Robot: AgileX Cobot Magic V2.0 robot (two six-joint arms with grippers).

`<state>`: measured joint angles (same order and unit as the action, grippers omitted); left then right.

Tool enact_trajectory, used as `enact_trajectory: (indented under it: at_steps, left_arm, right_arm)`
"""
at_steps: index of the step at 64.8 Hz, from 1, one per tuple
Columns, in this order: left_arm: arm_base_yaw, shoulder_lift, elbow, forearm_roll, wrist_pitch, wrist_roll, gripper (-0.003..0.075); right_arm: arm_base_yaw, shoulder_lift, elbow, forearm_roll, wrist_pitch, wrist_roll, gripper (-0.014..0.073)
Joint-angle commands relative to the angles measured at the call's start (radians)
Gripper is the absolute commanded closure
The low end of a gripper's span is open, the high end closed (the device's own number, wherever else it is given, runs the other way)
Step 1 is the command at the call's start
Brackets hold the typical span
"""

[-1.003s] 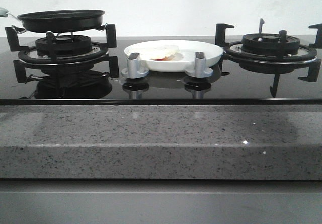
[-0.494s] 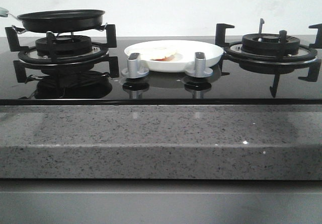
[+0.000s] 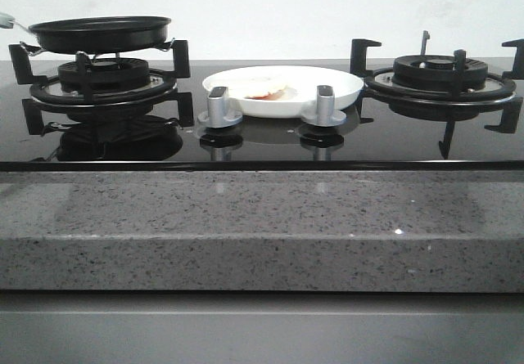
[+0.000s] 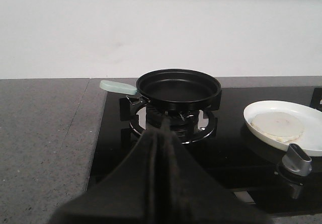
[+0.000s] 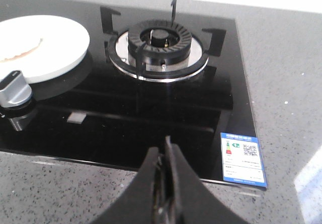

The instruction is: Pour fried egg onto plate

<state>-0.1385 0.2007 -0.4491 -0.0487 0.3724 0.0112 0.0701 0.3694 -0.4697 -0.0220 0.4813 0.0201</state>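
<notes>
A glossy white plate is seen on the black glass hob, carrying a pale fried egg edged in reddish orange. The frying pan is black, its handle pale green. The surface is speckled grey.

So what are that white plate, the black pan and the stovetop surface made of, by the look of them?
The plate looks like glazed ceramic, glossy and bright white, though it could be melamine. The pan seems to be metal with a matte black coating, its pale green handle probably plastic. The stovetop looks like black glass: it mirrors the burners sharply.
</notes>
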Motion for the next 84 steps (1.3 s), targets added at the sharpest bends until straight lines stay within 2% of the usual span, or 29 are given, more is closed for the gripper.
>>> enact_trajectory:
  at_steps: [1,12,67,84]
  left_arm:
    - [-0.008,0.009,-0.028,-0.010,-0.083,-0.011,0.0739]
    - [-0.008,0.009,-0.028,-0.010,-0.083,-0.011,0.0739]
    - [-0.008,0.009,-0.016,-0.010,-0.085,-0.011,0.0739]
    - [0.123,-0.142,0.126,-0.013,-0.008,-0.005,0.0739]
  right_arm:
    - [-0.001,-0.069,0.017,-0.006,-0.105,-0.002,0.0654]
    - [-0.001,-0.139,0.049,-0.006,-0.132,-0.002,0.0654]
    - [0.001,-0.139,0.049,-0.006,-0.132,-0.002,0.0654]
    - [0.001,-0.139,0.049,-0.006,-0.132,-0.002,0.0654]
